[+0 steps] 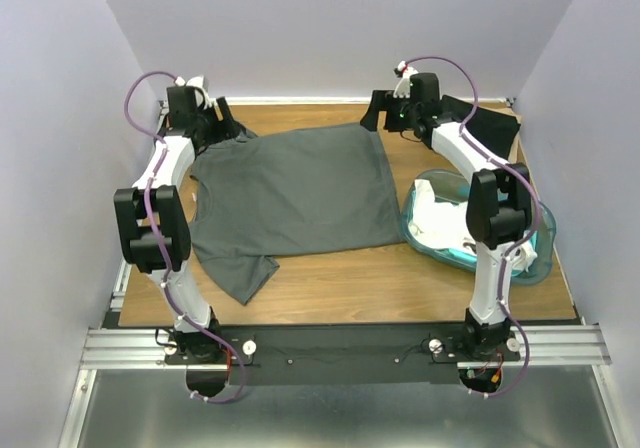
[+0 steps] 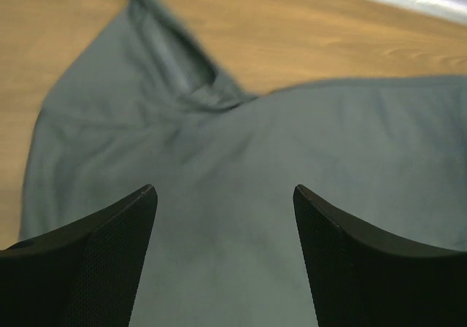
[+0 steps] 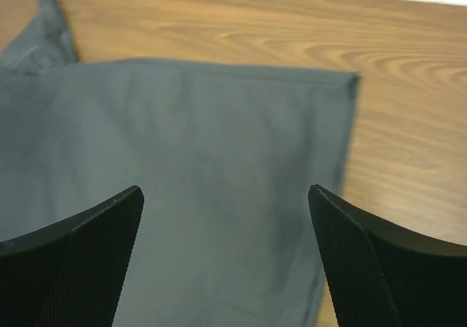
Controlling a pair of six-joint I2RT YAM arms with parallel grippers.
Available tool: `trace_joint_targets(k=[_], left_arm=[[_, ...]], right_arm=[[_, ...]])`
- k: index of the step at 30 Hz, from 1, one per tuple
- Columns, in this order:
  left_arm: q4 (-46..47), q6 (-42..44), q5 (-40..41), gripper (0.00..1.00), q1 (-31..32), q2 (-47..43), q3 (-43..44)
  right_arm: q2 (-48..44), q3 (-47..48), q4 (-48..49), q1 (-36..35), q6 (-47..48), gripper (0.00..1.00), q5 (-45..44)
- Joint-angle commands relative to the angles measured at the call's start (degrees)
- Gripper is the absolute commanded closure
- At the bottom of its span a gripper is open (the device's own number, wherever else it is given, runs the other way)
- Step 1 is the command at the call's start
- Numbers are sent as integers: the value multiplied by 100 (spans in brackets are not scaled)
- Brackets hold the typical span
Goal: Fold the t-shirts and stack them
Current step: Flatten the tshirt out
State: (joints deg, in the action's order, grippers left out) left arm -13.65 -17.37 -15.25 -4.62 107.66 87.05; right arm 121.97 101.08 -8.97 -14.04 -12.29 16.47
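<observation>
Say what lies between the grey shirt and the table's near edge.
Only bare wood: in the top view nothing sits between the grey shirt and the table edge.

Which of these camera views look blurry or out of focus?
Top external: evenly lit and sharp, dark grey t-shirt crisp. Left wrist: soft overall, the shirt's far sleeve smeared. Right wrist: slightly soft, wood grain of the table readable.
</observation>
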Motion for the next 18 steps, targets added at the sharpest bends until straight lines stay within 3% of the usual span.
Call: trace_joint_targets(k=[1, 8, 18], left_arm=[[-226, 190, 584, 17, -144, -139, -749], [143, 40, 30, 16, -495, -175, -1690], [424, -30, -383, 16, -794, 475, -1691]], right_arm=[[-350, -605, 97, -248, 17, 0, 611], [-130, -1072, 229, -292, -528, 1, 1042], [379, -1125, 256, -301, -739, 0, 1060]])
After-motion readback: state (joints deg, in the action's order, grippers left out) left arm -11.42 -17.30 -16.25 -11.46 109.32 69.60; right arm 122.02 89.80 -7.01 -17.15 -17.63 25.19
